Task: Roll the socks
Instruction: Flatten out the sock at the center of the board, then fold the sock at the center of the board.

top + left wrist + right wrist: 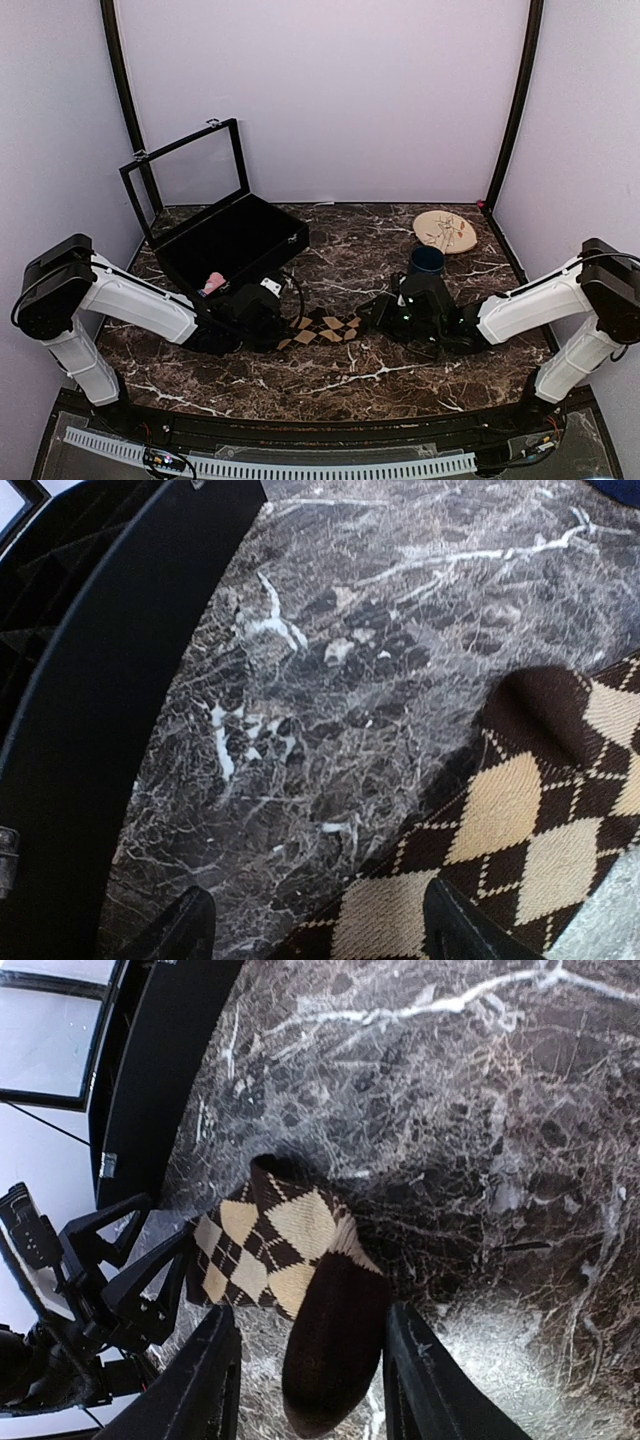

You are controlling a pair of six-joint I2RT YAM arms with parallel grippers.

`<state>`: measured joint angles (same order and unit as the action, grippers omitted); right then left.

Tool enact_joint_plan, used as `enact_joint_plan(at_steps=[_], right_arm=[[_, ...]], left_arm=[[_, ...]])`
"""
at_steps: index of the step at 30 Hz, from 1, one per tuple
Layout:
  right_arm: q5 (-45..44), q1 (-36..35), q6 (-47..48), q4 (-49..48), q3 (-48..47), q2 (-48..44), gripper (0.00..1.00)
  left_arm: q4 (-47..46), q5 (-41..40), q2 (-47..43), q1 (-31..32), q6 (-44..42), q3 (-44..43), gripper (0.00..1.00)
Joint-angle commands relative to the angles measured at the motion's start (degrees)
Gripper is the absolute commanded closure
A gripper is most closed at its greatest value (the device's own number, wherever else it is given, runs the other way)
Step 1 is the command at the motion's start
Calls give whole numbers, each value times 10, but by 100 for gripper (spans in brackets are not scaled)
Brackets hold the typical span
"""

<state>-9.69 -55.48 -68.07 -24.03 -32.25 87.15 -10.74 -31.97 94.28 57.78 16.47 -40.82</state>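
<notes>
Progress: early, no roll formed yet by my read. Pink sock (213, 283) sits left, at the near edge of the black box (240, 240), apart from its mate. Left hand (320, 932) is spread, with the patterned end of the argyle sock (325, 328) between its fingers, flat on the worktop (330, 385). Right hand (315, 1380) is spread around the sock's dark end, not pinching.

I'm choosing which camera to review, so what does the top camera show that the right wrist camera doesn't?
Only the top view: the pink sock, the blue mug and the tan plate.
Only the right wrist view: the plain dark end of the argyle sock, lying between the open fingers of the right tool.
Both: that sock, the left tool at its other end, the black case and the marble table.
</notes>
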Motion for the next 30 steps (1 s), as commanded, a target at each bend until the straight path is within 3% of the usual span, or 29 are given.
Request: enact_joint_plan(at_steps=[1,13,30], right_arm=[[16,5,12,12,-17,16,55],[-4,-10,17,116,-56,10,58],[-117,-69,62,300,-190,20,76]], left_arm=[[-1,-6,18,2,-6,-14,26],[11,-18,2,-19,20,6,26],[38,-40,-42,-24,45,24,26]])
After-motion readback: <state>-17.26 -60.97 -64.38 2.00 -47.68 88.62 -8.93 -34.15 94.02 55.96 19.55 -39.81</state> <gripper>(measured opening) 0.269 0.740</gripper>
